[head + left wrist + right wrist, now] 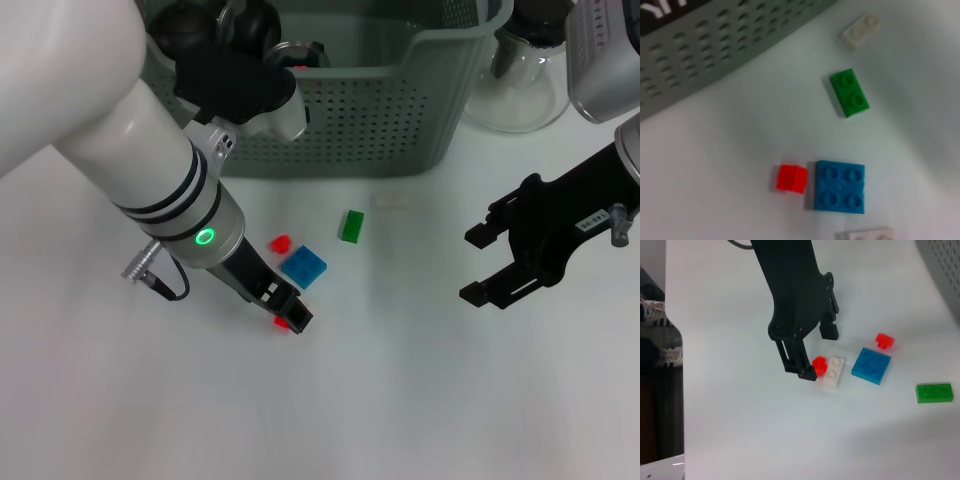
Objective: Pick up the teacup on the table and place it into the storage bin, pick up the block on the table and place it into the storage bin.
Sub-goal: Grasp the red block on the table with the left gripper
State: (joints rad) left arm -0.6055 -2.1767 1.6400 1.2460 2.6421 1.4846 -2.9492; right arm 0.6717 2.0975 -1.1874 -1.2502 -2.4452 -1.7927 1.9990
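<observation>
The green block (351, 226) is a 2-stud brick lying flat on the white table (400, 400), studs up, its long axis running toward the storage bin (400, 120) and away from the robot, tilted slightly to the right at the far end. It sits in front of the bin's perforated grey-green wall, apart from it. Nearer the robot lies a blue 4-stud square block (303, 267), with a small red block (281, 243) just beside it on the left. The left gripper (290, 312) is low over the table with its jaws apart; a second small red block (819, 364) lies by one of its fingertips, touching a white 2-stud plate (834, 371) (hard to see from the head view). Another white plate (860, 31) lies beyond the green block, near the bin. The right gripper (485, 265) hovers well to the right, jaws apart and empty. A glass teapot (520, 80) stands right of the bin.
</observation>
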